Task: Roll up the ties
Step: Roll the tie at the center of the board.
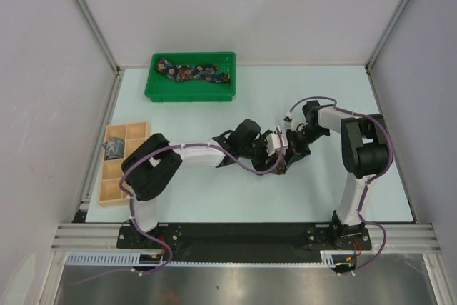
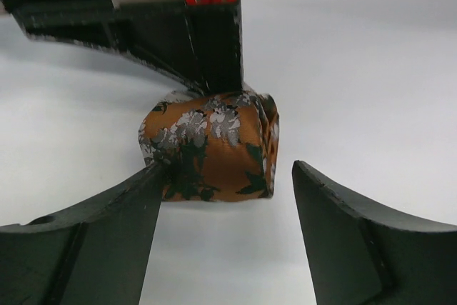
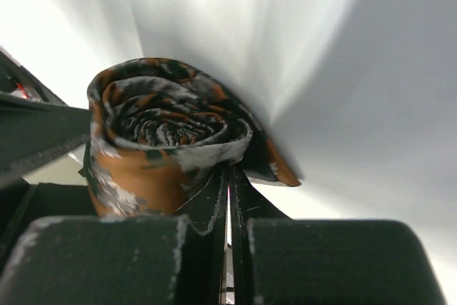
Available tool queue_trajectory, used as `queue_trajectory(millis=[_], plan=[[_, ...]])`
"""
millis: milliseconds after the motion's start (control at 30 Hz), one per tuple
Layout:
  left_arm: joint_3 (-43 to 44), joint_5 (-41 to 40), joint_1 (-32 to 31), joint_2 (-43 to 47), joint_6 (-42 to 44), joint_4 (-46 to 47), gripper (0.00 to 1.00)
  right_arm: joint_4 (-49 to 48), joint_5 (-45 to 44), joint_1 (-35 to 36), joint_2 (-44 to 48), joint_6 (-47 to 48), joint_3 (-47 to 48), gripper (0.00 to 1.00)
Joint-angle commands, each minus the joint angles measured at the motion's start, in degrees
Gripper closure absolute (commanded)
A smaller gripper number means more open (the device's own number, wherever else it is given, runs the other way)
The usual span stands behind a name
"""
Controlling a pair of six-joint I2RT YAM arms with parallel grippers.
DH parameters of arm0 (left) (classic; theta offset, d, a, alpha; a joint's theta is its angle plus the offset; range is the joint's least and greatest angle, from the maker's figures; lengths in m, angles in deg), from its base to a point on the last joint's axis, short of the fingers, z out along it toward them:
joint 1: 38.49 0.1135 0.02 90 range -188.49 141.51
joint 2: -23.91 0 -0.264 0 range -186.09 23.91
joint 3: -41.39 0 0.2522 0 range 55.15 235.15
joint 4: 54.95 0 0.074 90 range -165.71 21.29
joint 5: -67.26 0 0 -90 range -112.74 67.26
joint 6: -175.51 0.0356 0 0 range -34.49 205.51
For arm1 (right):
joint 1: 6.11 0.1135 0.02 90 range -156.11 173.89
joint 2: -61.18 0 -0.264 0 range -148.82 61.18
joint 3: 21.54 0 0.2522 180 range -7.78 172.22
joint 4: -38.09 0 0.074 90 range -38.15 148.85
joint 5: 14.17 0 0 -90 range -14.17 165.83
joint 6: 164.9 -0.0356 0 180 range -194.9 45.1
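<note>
From above, the left hand (image 1: 270, 145) and the right hand (image 1: 289, 149) meet near the middle of the pale tabletop (image 1: 214, 205), a little toward its right edge, with the rust-brown tie (image 1: 283, 168) showing only as a small brown patch beneath them. A navy floral tie (image 1: 194, 72) lies loose in the green tray (image 1: 153, 91) at the far edge, and a grey-blue tie (image 1: 114, 149) sits in one compartment of the wooden box (image 1: 107, 194) along the left edge. The left wrist view shows the rust-brown tie rolled into a tight bundle on the tabletop, the left hand spread wide around it: one finger (image 2: 107, 212) touches the roll's side, the other (image 2: 357, 226) stands apart. The right wrist view looks onto the roll's spiral end, and the right hand's fingers (image 3: 200, 248) are closed tight together, pinching a fold of its outer fabric.
</note>
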Motion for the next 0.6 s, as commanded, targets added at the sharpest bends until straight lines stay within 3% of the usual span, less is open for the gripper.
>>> queue_trajectory(millis=[0, 133, 367, 500, 567], plan=[[3.4, 0.7, -0.6, -3.8, -0.3, 3.7, 0.24, -3.6, -5.5, 1.3, -2.4, 1.3, -1.5, 1.00], [3.7, 0.4, -0.9, -5.8, 1.3, 3.2, 0.32, -3.6, -5.0, 2.1, -2.2, 1.4, -1.7, 1.00], [1.0, -0.9, -1.1, -5.7, 3.0, 1.1, 0.64, -3.2, -2.5, 3.0, -0.8, 1.7, -1.5, 1.00], [-1.9, -3.1, -1.4, -4.1, 3.9, 0.6, 0.72, -1.3, 0.7, 2.6, -0.3, 1.9, -0.4, 1.00], [-3.9, -4.8, -1.7, -3.5, 4.3, 0.4, 0.73, 0.6, 2.6, 1.3, 0.0, 2.3, 0.7, 0.92]])
